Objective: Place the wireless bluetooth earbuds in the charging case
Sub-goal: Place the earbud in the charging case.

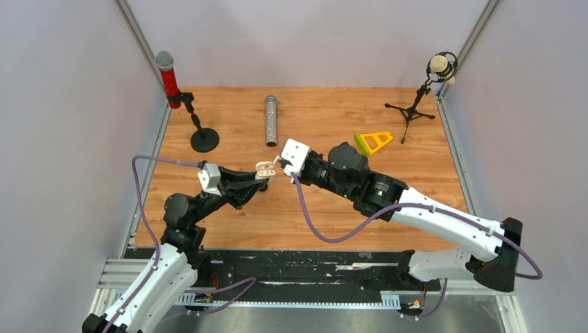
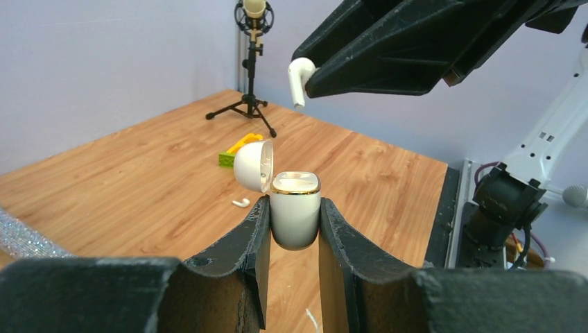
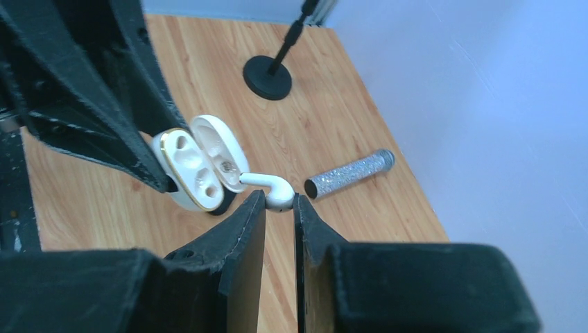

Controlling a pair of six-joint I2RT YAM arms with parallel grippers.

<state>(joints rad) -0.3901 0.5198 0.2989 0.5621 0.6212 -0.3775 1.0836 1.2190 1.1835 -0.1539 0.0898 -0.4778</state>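
Note:
My left gripper [image 1: 262, 177] is shut on the white charging case [image 2: 295, 220], which has a gold rim, holding it upright above the table with its lid [image 2: 254, 165] open. My right gripper [image 3: 279, 197] is shut on a white earbud [image 3: 272, 186] by its head. The stem points at the open case [image 3: 188, 171] and its tip is close to the lid. In the left wrist view this earbud [image 2: 300, 78] hangs above the case, roughly straight over its mouth. A second white earbud [image 2: 240, 202] lies on the table beyond the case.
A red microphone on a round stand [image 1: 171, 82] is at the back left. A glittery silver tube [image 1: 270, 120] lies at the back centre, a yellow-green wedge [image 1: 373, 142] right of it. A tripod microphone [image 1: 414, 105] stands back right. A thin white sliver [image 2: 313, 320] lies under my left gripper.

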